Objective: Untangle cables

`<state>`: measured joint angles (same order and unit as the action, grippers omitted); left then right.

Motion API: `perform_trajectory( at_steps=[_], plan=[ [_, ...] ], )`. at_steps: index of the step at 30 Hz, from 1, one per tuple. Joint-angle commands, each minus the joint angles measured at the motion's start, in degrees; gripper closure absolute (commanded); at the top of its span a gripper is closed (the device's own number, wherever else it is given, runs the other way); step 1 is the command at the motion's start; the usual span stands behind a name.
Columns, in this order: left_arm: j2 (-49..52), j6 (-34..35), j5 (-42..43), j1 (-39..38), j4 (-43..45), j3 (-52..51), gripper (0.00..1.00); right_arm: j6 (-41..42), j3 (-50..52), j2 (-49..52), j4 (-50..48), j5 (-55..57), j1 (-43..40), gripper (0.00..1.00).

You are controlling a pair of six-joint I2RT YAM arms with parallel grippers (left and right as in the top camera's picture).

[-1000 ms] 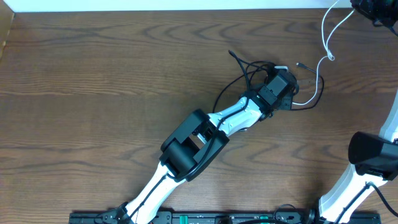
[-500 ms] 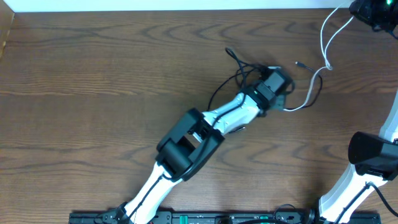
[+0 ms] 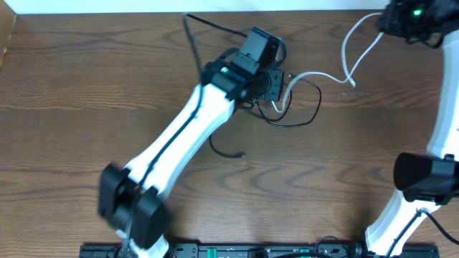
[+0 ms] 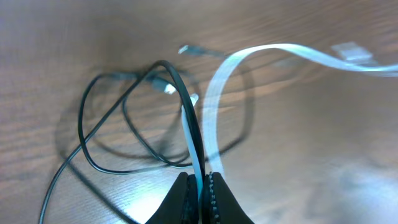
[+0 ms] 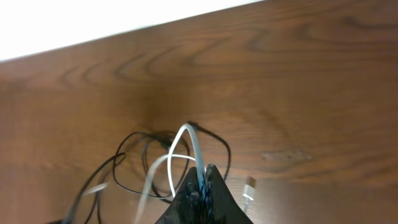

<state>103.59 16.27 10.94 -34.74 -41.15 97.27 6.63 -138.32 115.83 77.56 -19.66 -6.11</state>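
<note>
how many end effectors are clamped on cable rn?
2. Left end effector, far centre of the table, shut on a black cable and the white cable together. Right end effector, far right corner, shut on the white cable.

Cables [image 4: 212,106] bunched on worktop [image 3: 86,86], far half, just right of centre. Left arm [image 3: 179,136] crosses diagonally from near-left edge to far centre. Left claw [image 4: 200,182] at bunch's left side, two strands between its tips. One strand runs right and back from bunch to right claw [image 5: 200,177] in far-right corner, sagging midway. Another strand trails nearward, ending just right of left arm. Left arm's own cable reaches far edge, left of left claw. Right arm [image 3: 423,179] along right edge.
</note>
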Motion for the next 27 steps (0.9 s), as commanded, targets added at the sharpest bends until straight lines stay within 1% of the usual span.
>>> perform_trajectory(
  at_steps=[1, 5, 9, 16, 20, 25, 27],
  plan=[
    [-2.6, -3.1, 3.7, -0.3, -0.3, 0.5, 0.93, -5.2, 1.7, -0.4, -0.4, -1.0, 2.8, 0.99],
    [-3.2, -3.1, 3.4, 0.1, -0.4, 0.4, 0.93, -5.5, 3.8, -0.4, -0.7, -1.8, 3.6, 0.99],
    [-2.1, -1.9, 3.4, 0.7, -0.5, 0.4, 0.92, -6.6, 7.1, -0.4, -1.3, -7.3, 3.6, 0.99],
    [-0.8, 9.4, 3.4, 2.6, 1.0, 0.4, 0.93, -6.8, 15.9, -0.4, -3.9, -13.5, 3.6, 0.99],
    [-0.8, 14.3, 3.4, 3.3, 4.9, 0.4, 0.93, -11.2, 19.9, -0.4, -6.1, -23.8, 4.1, 0.99],
    [-0.8, 20.8, 3.5, 3.3, 9.5, 0.4, 0.93, -12.6, 22.9, -0.4, -8.6, -28.3, 6.1, 0.96],
    [-0.8, 23.6, 3.5, 3.3, 11.0, 0.4, 0.93, -14.3, 24.1, -0.4, -9.7, -32.0, 7.1, 0.96]
  ],
)
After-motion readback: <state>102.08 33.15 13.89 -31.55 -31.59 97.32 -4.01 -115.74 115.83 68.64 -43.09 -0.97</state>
